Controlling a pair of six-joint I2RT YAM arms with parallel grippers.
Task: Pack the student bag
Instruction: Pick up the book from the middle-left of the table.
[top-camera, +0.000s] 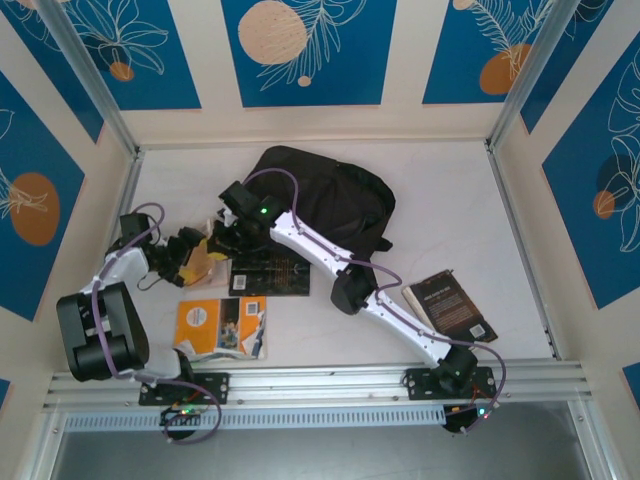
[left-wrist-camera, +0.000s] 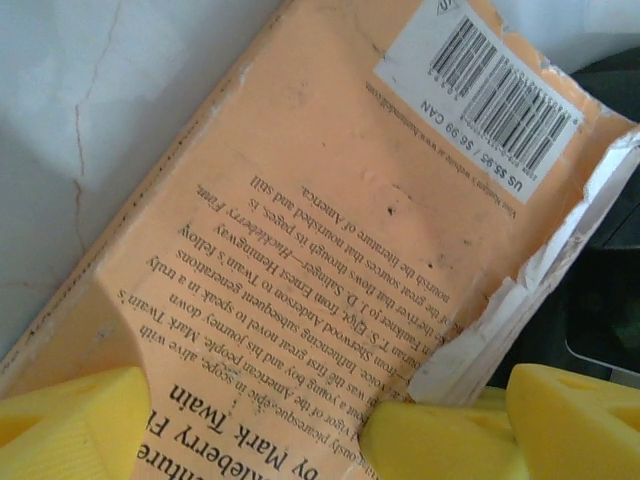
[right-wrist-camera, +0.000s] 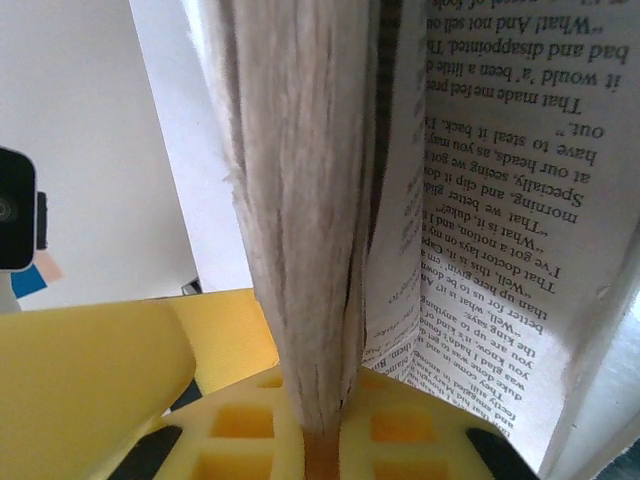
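Overhead, the large black soft fabric student bag (top-camera: 330, 190) lies just beyond the jaws, its contents hidden, with bare white tabletop (top-camera: 440, 200) to its right.

Left wrist view: the left gripper (left-wrist-camera: 320, 425) stands spread wide before a peach paperback book (left-wrist-camera: 300, 200), facing its barcoded back cover, whose torn edge is near the right-hand finger.

Right wrist view: the right gripper (right-wrist-camera: 320, 445) is clenched on that paperback's page block, with printed pages fanning right of the jaws.

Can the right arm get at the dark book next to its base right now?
Probably not yet. The right gripper is shut on pages of the paperback, with the arm stretched far left beside the backpack. The dark book lies uncovered, so it looks gettable after a release.
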